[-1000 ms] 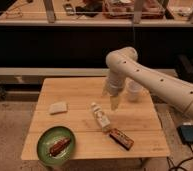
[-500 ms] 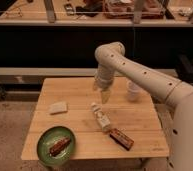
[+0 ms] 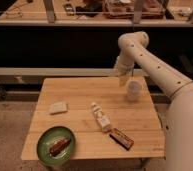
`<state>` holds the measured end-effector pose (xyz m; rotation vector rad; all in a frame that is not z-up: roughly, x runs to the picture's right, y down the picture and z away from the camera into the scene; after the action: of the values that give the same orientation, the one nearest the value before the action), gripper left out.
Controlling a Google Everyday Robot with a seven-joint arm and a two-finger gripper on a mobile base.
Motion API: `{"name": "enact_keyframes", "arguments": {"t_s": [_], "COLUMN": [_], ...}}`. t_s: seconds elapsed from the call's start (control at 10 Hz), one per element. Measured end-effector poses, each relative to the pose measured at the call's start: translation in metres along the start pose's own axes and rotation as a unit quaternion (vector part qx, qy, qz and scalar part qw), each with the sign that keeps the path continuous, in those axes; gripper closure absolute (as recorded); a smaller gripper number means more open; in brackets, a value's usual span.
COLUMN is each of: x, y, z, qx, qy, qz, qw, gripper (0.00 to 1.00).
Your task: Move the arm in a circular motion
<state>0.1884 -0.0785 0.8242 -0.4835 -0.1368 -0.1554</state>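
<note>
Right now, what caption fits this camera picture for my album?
White robot arm hangs its gripper above the far side of the wooden table, beside a white cup.

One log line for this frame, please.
arm: elbow high over table back edge | gripper: pointing down, close by white cup | bottle, snack bar, plate: on table, apart from gripper

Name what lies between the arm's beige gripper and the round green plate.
Camera view: a small white bottle, lying on its side on the wooden table, sits between the beige gripper above the far edge and the green plate.
</note>
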Motion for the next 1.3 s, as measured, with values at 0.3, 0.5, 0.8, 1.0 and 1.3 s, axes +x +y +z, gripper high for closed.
{"name": "enact_keyframes", "arguments": {"t_s": [0.3,0.5,0.8,1.0,1.3], "x": [0.122,0.179,0.200,0.162,0.030], "y": [0.035,0.085,0.168,0.203,0.239], "z": [-0.016,-0.029,-0.041,-0.040,-0.016], "qx": [0.014,0.011,0.000,-0.009,-0.043], "qy": [0.036,0.054,0.069,0.068,0.059], "qz": [0.125,0.192,0.239,0.216,0.076], "qw": [0.9914,0.9799,0.9685,0.9739,0.9944], "gripper": [0.35,0.35,0.35,0.35,0.35]}}
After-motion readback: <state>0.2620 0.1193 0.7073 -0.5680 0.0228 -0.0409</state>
